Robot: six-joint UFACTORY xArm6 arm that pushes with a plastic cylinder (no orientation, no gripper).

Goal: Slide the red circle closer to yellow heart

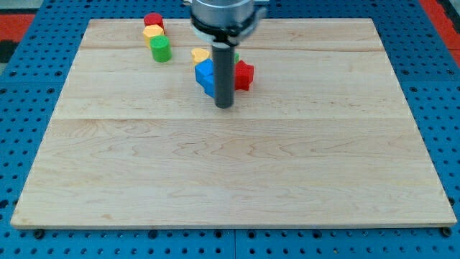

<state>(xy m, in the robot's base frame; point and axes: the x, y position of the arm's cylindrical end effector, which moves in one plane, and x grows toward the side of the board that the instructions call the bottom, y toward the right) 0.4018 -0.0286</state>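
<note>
The red circle (153, 19) sits near the view's top left of the wooden board (230, 165). The yellow heart (200, 54) lies to its lower right, just above a blue block (205, 75). My tip (224, 106) rests on the board just below and right of the blue block, well to the lower right of the red circle. The rod hides part of the cluster around the heart.
A yellow block (152, 32) touches the red circle's lower side, with a green cylinder (160, 49) just below it. A red star-like block (244, 75) sits right of the rod, and a sliver of a green block (236, 57) shows above it.
</note>
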